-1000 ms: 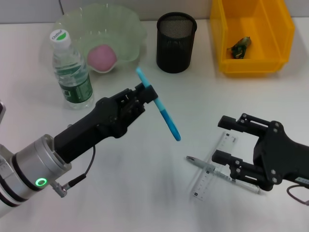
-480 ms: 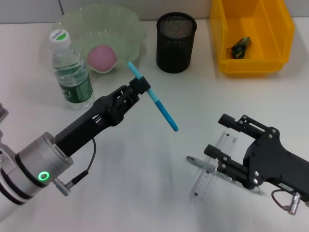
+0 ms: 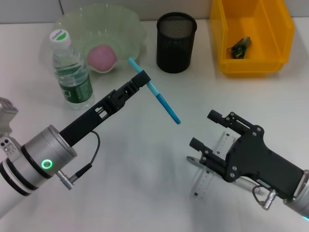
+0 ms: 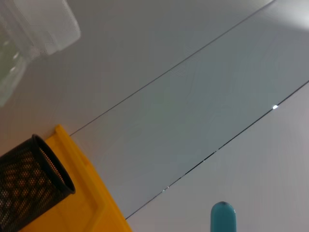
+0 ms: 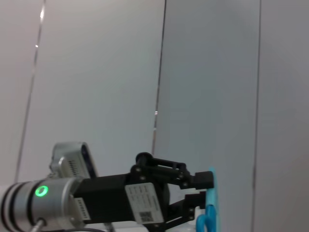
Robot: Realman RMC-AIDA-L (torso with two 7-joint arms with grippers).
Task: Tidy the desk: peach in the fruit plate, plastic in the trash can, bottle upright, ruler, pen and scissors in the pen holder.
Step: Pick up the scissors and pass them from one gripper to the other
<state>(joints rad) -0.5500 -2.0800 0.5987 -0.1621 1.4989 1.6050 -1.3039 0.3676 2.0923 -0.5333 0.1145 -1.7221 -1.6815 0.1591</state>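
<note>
My left gripper [image 3: 141,80] is shut on the blue scissors [image 3: 164,104] and holds them slanted in the air, short of the black mesh pen holder [image 3: 176,42]. The scissors' tip shows in the left wrist view [image 4: 222,220], and my left gripper with the scissors [image 5: 210,200] shows in the right wrist view. My right gripper [image 3: 202,128] is open above the clear ruler [image 3: 227,140] and the pen [image 3: 193,160], which lie crossed on the table. The peach [image 3: 101,57] sits in the green fruit plate [image 3: 131,25]. The bottle [image 3: 72,72] stands upright. The plastic [image 3: 240,47] lies in the yellow bin [image 3: 253,66].
The pen holder stands between the fruit plate and the yellow bin along the back of the white table. The bottle stands just in front of the plate, close to my left forearm. The pen holder [image 4: 29,188] and the bin [image 4: 89,198] also show in the left wrist view.
My left gripper has carried the scissors down and back toward the pen holder. My right gripper has moved left and over the ruler and pen, hiding more of them.
</note>
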